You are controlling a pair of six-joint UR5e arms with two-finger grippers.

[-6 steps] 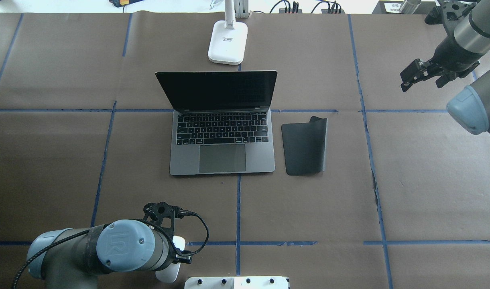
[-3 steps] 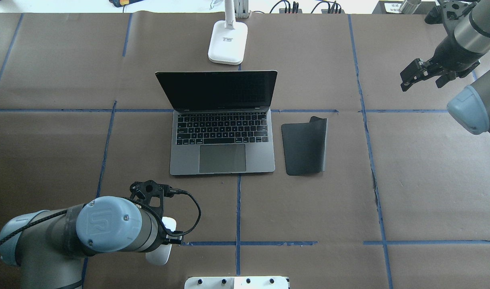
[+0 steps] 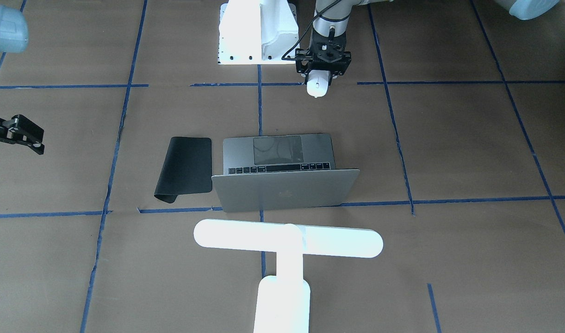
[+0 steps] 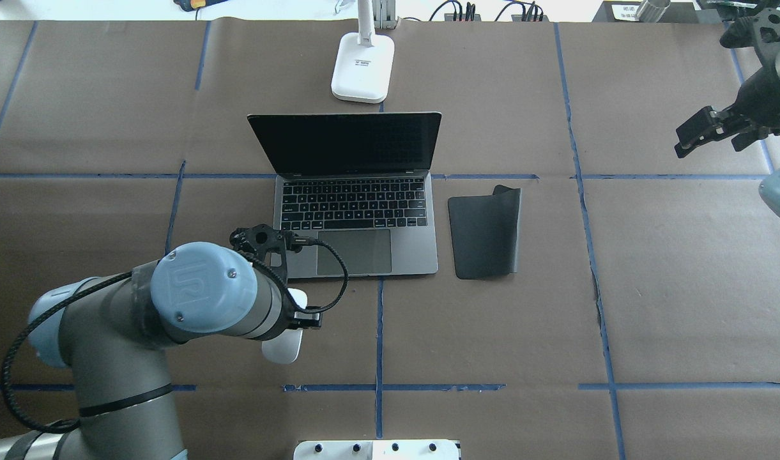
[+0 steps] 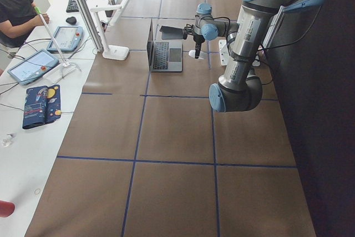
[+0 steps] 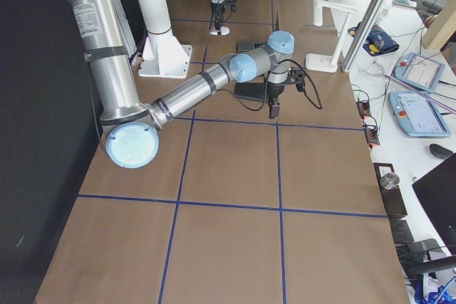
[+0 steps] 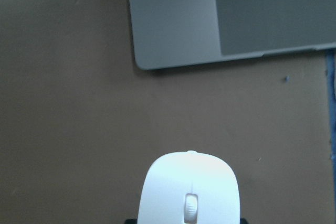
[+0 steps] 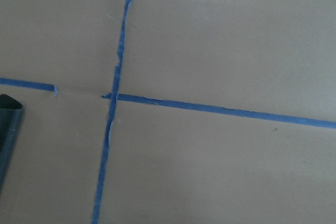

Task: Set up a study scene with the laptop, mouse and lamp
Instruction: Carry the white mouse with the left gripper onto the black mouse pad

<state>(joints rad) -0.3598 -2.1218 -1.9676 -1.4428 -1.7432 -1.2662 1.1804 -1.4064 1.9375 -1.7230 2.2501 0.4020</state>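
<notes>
The mouse (image 4: 285, 345) is held, apparently clear of the tabletop (image 4: 492, 332), by the left gripper (image 3: 320, 77). Its fingers are closed on the mouse's sides, about its middle, so that the nose points toward the laptop (image 4: 354, 220), just short of its near left corner. The black mat (image 4: 484, 236), judged the likely destination, lies just beside the laptop's opposite side, so the open laptop stands in the direct line and a path along its front edge is called for. The lamp (image 3: 287, 238) is set behind the screen, and the right gripper (image 4: 711, 131) is kept well aside, fingers spread and empty.
</notes>
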